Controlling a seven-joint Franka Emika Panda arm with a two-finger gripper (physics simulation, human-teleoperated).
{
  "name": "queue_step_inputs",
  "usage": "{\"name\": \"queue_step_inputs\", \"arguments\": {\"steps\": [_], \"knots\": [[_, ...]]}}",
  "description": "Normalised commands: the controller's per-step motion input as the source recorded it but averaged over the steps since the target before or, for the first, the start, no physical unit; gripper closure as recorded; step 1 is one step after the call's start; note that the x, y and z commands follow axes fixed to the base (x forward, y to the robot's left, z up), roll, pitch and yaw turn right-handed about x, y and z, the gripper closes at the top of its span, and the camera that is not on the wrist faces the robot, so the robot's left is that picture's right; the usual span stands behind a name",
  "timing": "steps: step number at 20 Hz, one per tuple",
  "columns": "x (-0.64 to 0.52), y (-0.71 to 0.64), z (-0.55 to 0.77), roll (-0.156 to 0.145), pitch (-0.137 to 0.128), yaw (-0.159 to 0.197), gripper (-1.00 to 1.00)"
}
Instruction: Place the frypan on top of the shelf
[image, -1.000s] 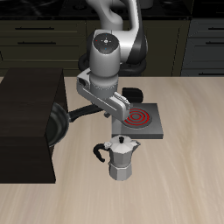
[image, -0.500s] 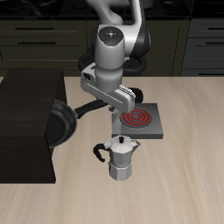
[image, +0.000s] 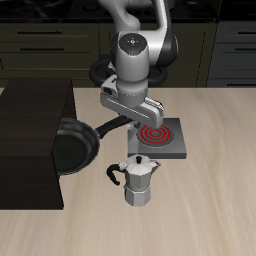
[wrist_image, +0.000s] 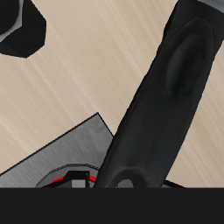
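The frypan, round and glossy black, hangs in the air by the shelf's side edge, overlapping it in the exterior view. Its long handle runs toward the stove. My gripper is shut on the far end of that handle, above the stove's back-left corner. The shelf is a large dark box with a flat top beside the pan. In the wrist view the handle fills the frame as a thick black bar. One of my fingertips shows there at the bottom edge.
A small grey stove with a red coil sits under the gripper; it also shows in the wrist view. A silver moka pot stands nearer the table's front edge. Dark cabinets run behind the table.
The arm has shifted away from the shelf and toward the stove, carrying the pan with it. More of the pan now shows clear of the shelf's edge.
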Motion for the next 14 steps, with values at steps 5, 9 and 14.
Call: {"name": "queue_step_inputs", "arguments": {"steps": [5,9,14], "knots": [[-0.12,0.09,0.07,0.008,-0.012,0.032,1.0],[-0.15,0.05,0.08,-0.001,-0.012,0.025,1.0],[-0.2,0.12,0.09,0.027,-0.012,0.04,1.0]]}}
